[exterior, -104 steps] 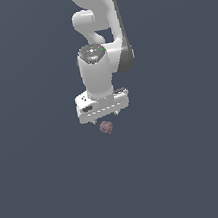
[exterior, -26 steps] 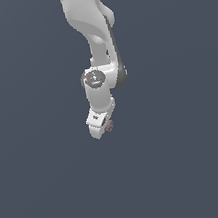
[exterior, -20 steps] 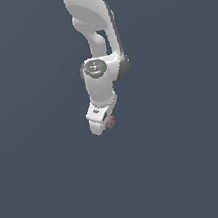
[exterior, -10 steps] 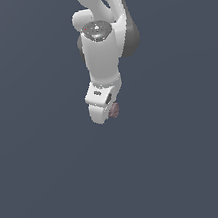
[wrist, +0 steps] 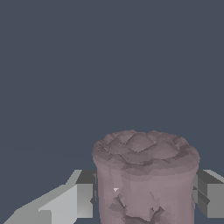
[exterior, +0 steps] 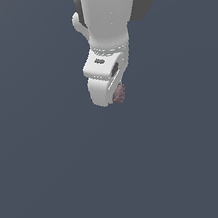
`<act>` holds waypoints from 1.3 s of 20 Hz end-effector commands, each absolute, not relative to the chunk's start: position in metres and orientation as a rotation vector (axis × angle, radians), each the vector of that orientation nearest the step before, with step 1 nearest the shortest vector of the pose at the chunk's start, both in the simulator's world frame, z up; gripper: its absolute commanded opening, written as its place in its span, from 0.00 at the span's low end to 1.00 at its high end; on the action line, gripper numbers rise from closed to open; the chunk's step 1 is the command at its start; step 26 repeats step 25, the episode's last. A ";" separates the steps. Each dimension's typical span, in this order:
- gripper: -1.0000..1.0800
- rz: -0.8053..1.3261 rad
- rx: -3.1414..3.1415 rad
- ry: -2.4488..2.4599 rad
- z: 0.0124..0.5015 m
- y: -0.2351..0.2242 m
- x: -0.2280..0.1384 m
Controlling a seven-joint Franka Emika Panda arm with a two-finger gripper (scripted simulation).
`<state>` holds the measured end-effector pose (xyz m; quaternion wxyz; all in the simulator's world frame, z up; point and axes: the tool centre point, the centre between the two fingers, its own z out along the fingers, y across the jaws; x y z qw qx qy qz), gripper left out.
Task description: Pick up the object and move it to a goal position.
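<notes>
Only wrist view shows claw (wrist: pixel 144 199) fingers (wrist: pixel 76 199) clamping object (wrist: pixel 144 175); ext. view: lump (exterior: pixel 118 94) half-hidden.

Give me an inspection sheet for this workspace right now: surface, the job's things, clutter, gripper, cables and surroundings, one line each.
Surface: plain dark grey-blue ground, no marks or edges visible.
Job's things: the object, a pinkish-brown bumpy lump, sits between the fingers; the wrist view shows it as a ridged stub with a bumpy top.
Clutter: nothing seen.
Gripper: the white gripper is shut on the object, with a grey finger against each side of it in the wrist view; the arm comes down from the top of the exterior view.
Cables: nothing seen.
Surroundings: nothing seen beyond the uniform background; no goal marker is visible in either view.
</notes>
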<state>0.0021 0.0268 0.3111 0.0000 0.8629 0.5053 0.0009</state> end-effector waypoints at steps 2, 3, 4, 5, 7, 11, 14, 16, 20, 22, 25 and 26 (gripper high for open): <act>0.00 0.001 2.712 1.587 0.346 0.034 0.008; 0.00 0.001 2.712 1.587 0.355 0.036 0.010; 0.00 0.001 2.712 1.587 0.364 0.038 0.012; 0.00 0.001 2.713 1.586 0.372 0.039 0.014; 0.00 0.001 2.713 1.586 0.387 0.042 0.017; 0.00 0.001 2.713 1.585 0.410 0.047 0.022; 0.00 0.001 2.713 1.585 0.422 0.049 0.025; 0.00 0.000 2.713 1.584 0.428 0.050 0.027; 0.00 0.000 2.713 1.584 0.436 0.052 0.029; 0.00 0.000 2.713 1.584 0.438 0.053 0.030; 0.00 0.000 2.713 1.584 0.439 0.053 0.030; 0.00 0.000 2.713 1.584 0.439 0.053 0.030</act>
